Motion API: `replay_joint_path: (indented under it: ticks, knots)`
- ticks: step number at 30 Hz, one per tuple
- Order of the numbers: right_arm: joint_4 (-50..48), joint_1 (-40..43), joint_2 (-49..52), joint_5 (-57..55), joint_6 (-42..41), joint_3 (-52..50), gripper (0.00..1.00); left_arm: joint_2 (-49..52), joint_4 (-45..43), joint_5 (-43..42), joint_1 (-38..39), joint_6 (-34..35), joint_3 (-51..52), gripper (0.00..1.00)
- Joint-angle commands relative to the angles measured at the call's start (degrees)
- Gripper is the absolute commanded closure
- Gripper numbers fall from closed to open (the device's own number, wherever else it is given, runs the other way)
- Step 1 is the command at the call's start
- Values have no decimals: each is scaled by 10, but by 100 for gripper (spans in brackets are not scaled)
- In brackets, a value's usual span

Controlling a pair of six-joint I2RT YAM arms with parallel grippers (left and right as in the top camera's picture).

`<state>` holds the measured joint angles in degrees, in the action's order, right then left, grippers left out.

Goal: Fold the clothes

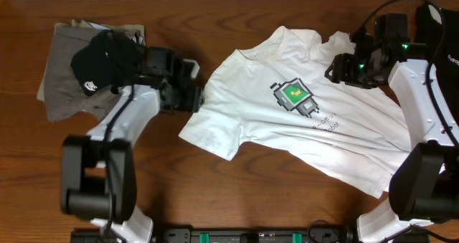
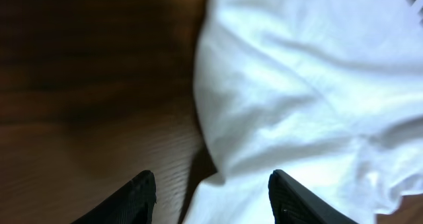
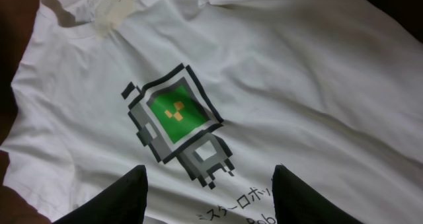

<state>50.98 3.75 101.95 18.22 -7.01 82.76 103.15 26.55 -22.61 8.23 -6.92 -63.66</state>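
The white T-shirt (image 1: 251, 99) lies flat on the surface (image 1: 215, 200) with its picture side up. It sits crooked. Its long way runs from the collar (image 1: 283, 39) at the far side down to the hem (image 1: 358, 175) near my right arm. My left pincer (image 1: 192, 92) is partly open and holds nothing. It is right at the shirt's edge, by the sleeve (image 1: 208, 132) on my left side. Looking down from that wrist, I see bare wood under one finger (image 2: 142, 197) and white cloth under the other, so the edge runs between them. I cannot tell if the fingers touch the cloth. My right pincer (image 1: 338, 67) is open too, with nothing in it. It hangs over the other shoulder of the shirt, with the green robot print (image 3: 175, 112) just ahead of it. So each pincer has its own side, and the shirt lies between them. I think the next thing is to grab a side and fold it in toward the print. Because the shirt lies slanted, the fold should go along that slant, not straight across the surface. The left sleeve is nearest my left pincer. The other clothes, a black one (image 1: 104, 56) on a grey-green one (image 1: 61, 89), sit in a heap at the far left, apart from the shirt.
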Motion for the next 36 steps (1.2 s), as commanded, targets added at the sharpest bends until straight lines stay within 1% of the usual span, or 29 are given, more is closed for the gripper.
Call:
replay_joint_path:
  ticks: [1,3,6,8,9,10,12,16,18,21,23,26,29,33,34,36]
  knots:
    - [1,-3,-6,9,4,4,41,38,-5,-10,2,-14,-3,43]
    - [2,-3,-6,9,4,4,41,53,-11,-12,2,-14,-3,43]
    - [2,-3,-6,9,4,4,41,63,-19,-41,2,-17,-3,45]
    - [2,-3,-6,9,4,4,41,65,-20,-50,2,-17,-3,52]
    - [2,-3,-6,9,4,4,41,65,-20,-51,2,-16,-3,60]
    - [2,-3,-6,9,4,4,41,65,-19,-51,2,-16,-3,70]
    - [2,-3,-6,9,4,4,41,65,-15,-51,2,-16,-3,94]
    - [2,-3,-6,9,4,4,41,62,10,-31,-2,-8,-3,94]
    - [2,-3,-6,4,6,4,41,54,31,24,-11,31,-3,94]
    - [2,-3,-6,-10,9,4,39,30,75,143,-39,119,-3,94]
    - [2,-3,-6,-23,9,4,38,10,108,189,-68,155,-3,94]
    - [-2,-3,-6,-41,8,3,36,-12,141,219,-113,188,-3,94]
    - [-12,-3,-6,-43,8,3,35,-24,170,217,-152,203,-3,94]
    - [-40,-3,-6,-45,8,-13,42,-25,192,218,-161,202,-3,94]
    - [-49,-3,-6,-45,8,-21,46,-25,194,218,-161,202,-3,94]
    - [-73,-3,-6,-45,2,-47,58,-25,198,218,-161,202,-3,94]
